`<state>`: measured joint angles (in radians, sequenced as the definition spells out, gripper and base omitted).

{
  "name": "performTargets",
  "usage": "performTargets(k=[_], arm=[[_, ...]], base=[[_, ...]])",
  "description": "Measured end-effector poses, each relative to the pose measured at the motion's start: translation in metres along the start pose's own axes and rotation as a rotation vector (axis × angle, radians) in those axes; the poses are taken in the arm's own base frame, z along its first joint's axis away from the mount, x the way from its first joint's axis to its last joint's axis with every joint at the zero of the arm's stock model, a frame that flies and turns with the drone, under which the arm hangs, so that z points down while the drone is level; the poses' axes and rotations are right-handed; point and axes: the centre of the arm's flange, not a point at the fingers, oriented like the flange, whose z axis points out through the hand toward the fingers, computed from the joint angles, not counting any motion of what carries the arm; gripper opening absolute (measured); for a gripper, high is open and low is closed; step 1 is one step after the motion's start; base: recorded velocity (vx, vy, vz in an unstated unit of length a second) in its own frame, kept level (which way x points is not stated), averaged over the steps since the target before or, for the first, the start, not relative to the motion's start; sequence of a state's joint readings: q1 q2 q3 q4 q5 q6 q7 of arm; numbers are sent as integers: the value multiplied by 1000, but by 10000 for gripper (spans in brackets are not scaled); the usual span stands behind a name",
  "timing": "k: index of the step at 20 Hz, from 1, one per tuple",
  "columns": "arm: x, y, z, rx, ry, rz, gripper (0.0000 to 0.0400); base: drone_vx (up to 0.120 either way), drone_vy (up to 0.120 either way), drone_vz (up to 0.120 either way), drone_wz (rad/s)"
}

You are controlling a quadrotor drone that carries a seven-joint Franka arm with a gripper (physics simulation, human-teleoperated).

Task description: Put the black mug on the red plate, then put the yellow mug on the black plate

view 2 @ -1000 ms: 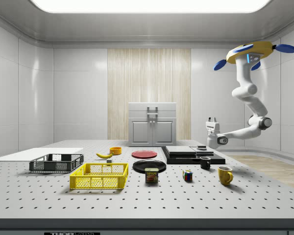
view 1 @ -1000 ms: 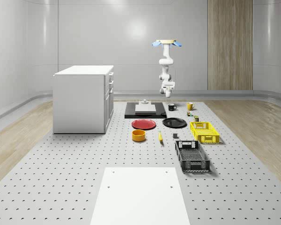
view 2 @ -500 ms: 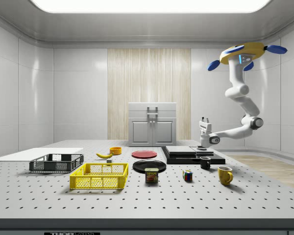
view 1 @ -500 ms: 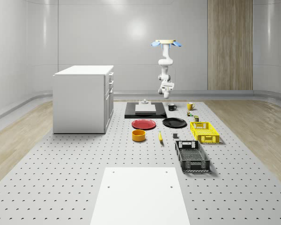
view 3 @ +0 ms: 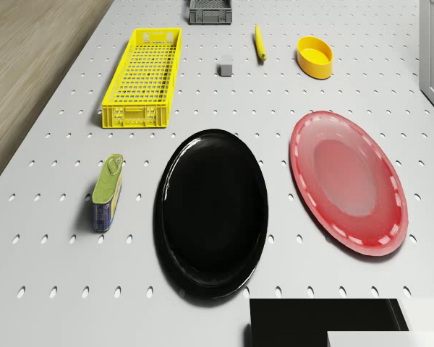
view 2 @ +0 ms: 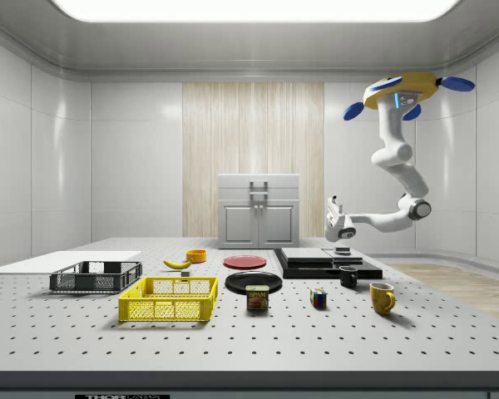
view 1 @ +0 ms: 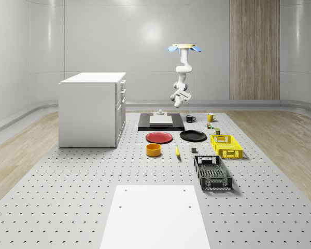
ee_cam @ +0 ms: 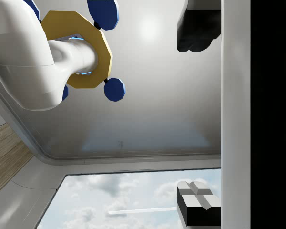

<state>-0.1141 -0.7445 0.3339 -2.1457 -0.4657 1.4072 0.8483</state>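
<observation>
Grey perforated metal forms the table (view 1: pixel 67 207), and the drone (view 2: pixel 409 90) hovers high above its far end, beyond the black slab (view 1: pixel 160 123) that carries a pale block. The arm bends down and forward from it, so the gripper (view 2: pixel 333 208) hangs in the air above the slab, pointing upward in the side view; how far the jaws are parted cannot be told. The black mug (view 2: pixel 348 277) stands on the table just beside the slab's edge, with the yellow mug (view 2: pixel 382 298) near it toward the side view's right, apart from it. The red plate (view 3: pixel 347 181) and the black plate (view 3: pixel 211 211) lie side by side with a narrow strip of table between their rims, both bare. A tin can (view 3: pixel 107 191) stands upright close to the black plate, and a yellow basket (view 3: pixel 143 78) sits further on near the table's edge. A small grey cube (view 3: pixel 226 67), a banana (view 3: pixel 260 43) and a yellow bowl (view 3: pixel 315 56) lie spread out past the plates, with a dark crate (view 1: pixel 212 173) beyond them. A white cabinet (view 1: pixel 92 109) stands at the whole-scene view's left, well apart from the plates.
</observation>
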Motion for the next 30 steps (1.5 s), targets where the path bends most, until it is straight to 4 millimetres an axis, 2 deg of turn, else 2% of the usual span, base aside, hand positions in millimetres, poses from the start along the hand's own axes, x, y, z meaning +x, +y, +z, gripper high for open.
performTargets(k=[2, 4, 8, 11, 14, 20, 23, 30], arm=[[-17, -17, 3, -172, 173, -5, 400], [-37, -36, 15, -384, 385, -12, 400], [-67, -65, 67, -869, 867, -26, 400], [-71, -68, 110, -1185, 1180, -36, 400], [-66, -62, 140, -1405, 1401, -44, 400], [-56, -50, 166, -1624, 1622, -57, 400], [-53, -46, 171, -1671, 1671, -61, 400], [-49, -43, 176, -1718, 1720, -65, 400]], base=[[120, 0, -40, 0], [80, 0, -120, 0], [0, 0, -120, 0], [0, 0, -120, 0], [0, 0, -120, 0], [-107, 0, -120, 0], [-120, 0, -120, 0], [-11, 0, -120, 0]])
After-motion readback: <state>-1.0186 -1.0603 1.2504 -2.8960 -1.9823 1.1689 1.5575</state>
